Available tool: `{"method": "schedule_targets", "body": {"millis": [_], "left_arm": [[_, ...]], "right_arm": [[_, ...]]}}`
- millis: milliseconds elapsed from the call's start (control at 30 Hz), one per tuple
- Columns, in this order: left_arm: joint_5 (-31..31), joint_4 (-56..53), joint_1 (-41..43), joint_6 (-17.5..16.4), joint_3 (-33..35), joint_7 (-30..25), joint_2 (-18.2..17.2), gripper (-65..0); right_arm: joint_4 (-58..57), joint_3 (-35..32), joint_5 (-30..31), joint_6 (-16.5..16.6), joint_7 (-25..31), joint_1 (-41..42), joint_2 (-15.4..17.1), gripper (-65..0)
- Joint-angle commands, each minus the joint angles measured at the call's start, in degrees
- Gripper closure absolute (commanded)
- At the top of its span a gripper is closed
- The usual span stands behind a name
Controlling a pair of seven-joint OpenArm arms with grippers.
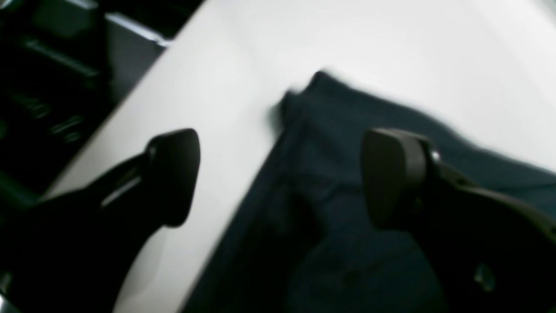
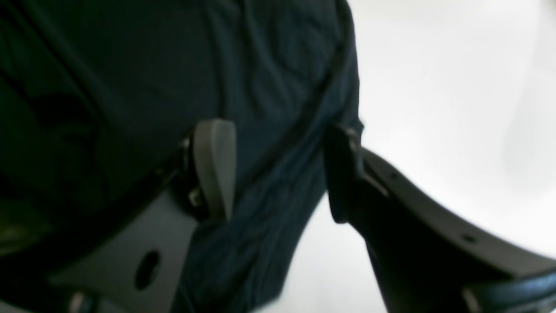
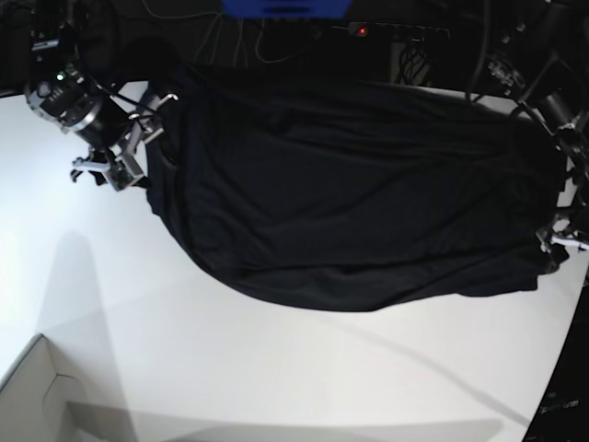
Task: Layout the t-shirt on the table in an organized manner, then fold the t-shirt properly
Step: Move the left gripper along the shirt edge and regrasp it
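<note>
Pale cardboard box corner (image 3: pixel 37 391), blue object (image 3: pixel 285 7), black cables (image 3: pixel 248 41)

Bare table (image 3: pixel 276 368) lies open in front of the t-shirt (image 3: pixel 350 203) — only a cardboard box (image 3: pixel 37 396) crowds one corner.

Dark backdrop up at twelve o'clock in the base view, cables (image 3: pixel 248 41) trailing across it. A blue object (image 3: pixel 285 7) sits on the top edge, a power strip (image 3: pixel 400 30) glowing red beside it. Pale cardboard box (image 3: pixel 37 396) at seven o'clock.
</note>
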Motion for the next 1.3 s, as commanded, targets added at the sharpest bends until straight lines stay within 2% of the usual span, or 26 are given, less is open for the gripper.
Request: {"method": "schedule_targets", "body": {"millis": [0, 133, 367, 700, 800, 933, 1100, 1200, 1267], "left_arm": [[0.37, -1.21, -1.85, 0.29, -0.19, -1.35, -1.26, -56.1], [1.95, -9.21, -5.46, 0.64, -0.19, -8.56, -1.08, -55.8], [6.97, -20.55, -9.77, 0.73, -0.19, -15.94, -0.91, -55.8], [7.14, -22.04, -9.41, 0.73, -0.28, -17.70, -0.82, -54.1], [6.88, -22.04, -9.33, 0.73, -0.28, -17.70, -0.82, -43.5], [6.70, -22.04, -9.33, 0.73, -0.28, -17.70, -0.82, -23.8], [6.70, -22.04, -9.50, 0.73, -0.28, -17.70, -0.82, -11.4], [6.61, -21.69, -9.50, 0.73, -0.28, -17.44, -0.82, 0.0], [6.61, -21.34, -9.50, 0.73, -0.37, -17.35, -0.82, -0.7]], "right_arm": [[0.98, 0.32, 0.84, 0.01, 1.73, 0.21, 0.49, -33.0], [0.98, 0.32, 0.84, 0.01, 1.46, 0.21, 0.49, -33.0], [0.89, 0.32, 0.75, 0.01, 1.29, 0.21, 0.75, -33.0], [0.10, 0.32, 0.75, 0.01, 1.29, 0.21, 0.75, -33.0], [0.10, 0.32, 0.75, 0.01, 1.29, 0.21, 0.75, -33.0], [0.10, 0.32, 0.75, 0.01, 1.20, 0.21, 0.67, -33.0], [0.10, 0.32, 0.75, 0.01, 1.20, 0.04, 0.75, -33.0], [0.10, 0.41, 0.75, 0.01, 1.20, -0.05, 0.75, -33.0], [0.10, 0.49, 0.75, 0.01, 1.20, -0.05, 0.75, -33.0]]}}
